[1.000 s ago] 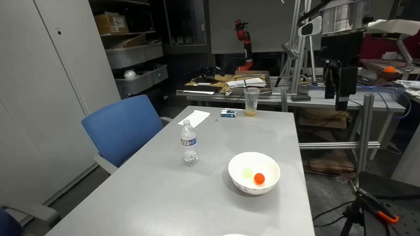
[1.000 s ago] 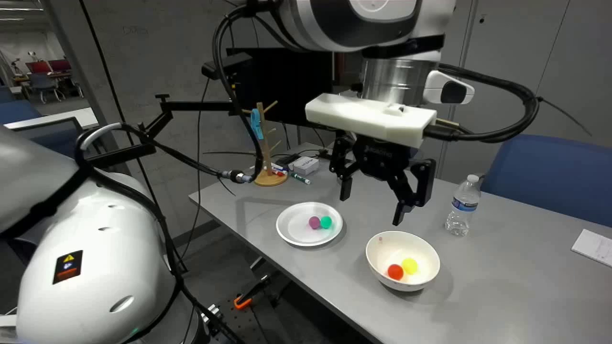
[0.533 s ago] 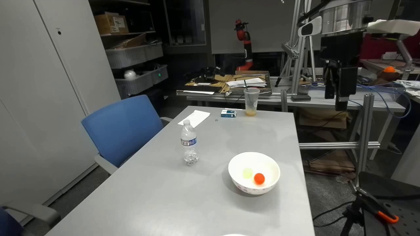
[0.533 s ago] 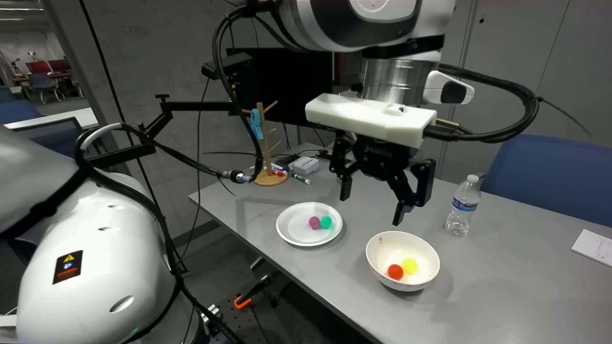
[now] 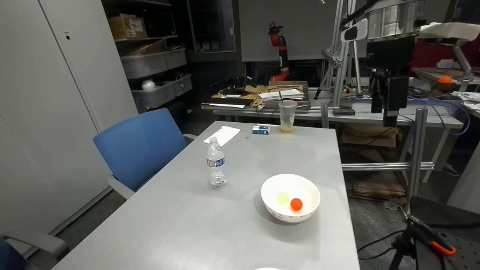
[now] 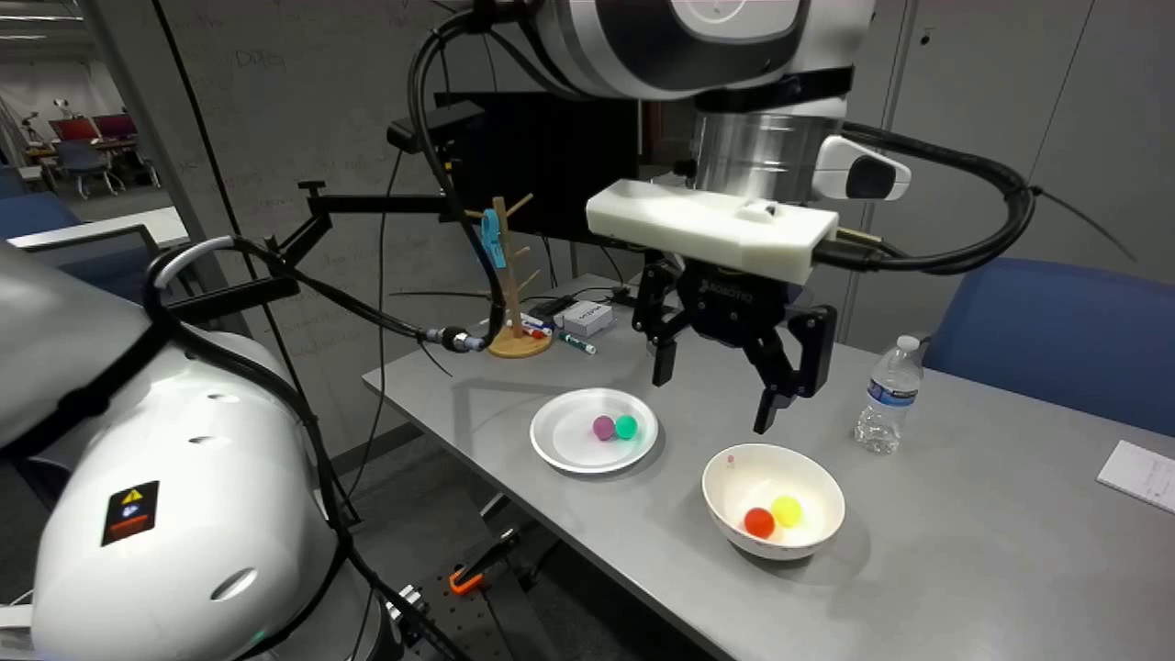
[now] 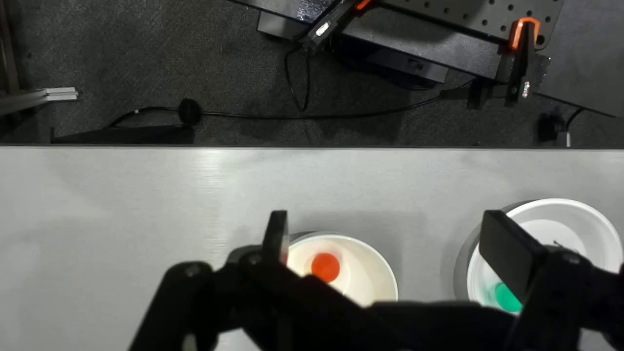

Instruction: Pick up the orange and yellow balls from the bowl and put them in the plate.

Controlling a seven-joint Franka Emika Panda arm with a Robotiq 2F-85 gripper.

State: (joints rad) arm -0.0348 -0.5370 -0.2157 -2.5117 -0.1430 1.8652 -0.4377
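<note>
Hanging higher than the bowl [image 6: 817,496] and clear of it, the gripper [image 6: 713,397] points downward, its two fingers [image 6: 663,365] spread well apart. In the wrist view, part of the bowl shows in the gap between them; the gripper covers the rest. The bowl is white, upright and seated on the grey table [image 6: 973,560]. Located inside the bowl, as both exterior views confirm, are the orange ball [image 6: 759,524] and the yellow ball [image 6: 788,510], at its bottom, close beside each other; whether they touch cannot be determined. Near the bowl but apart from it is the flat white plate [image 6: 565,431], bearing a purple ball [image 6: 602,428] and a green ball [image 6: 626,427], side by side. A clear plastic bottle [image 6: 887,397] stands upright near the bowl, apart from it. On the side of the bowl away from the plate, and well apart from the bowl, are a white paper [image 5: 223,135], a small teal-and-white box [image 5: 261,130] and a clear plastic cup [image 5: 287,115]. Past the plate, well apart from the bowl, a wooden stand [image 6: 514,308] carries a blue clip [image 6: 492,239]. A blue chair [image 5: 138,146] stands beyond the table edge, on the bottle's side of the bowl.
</note>
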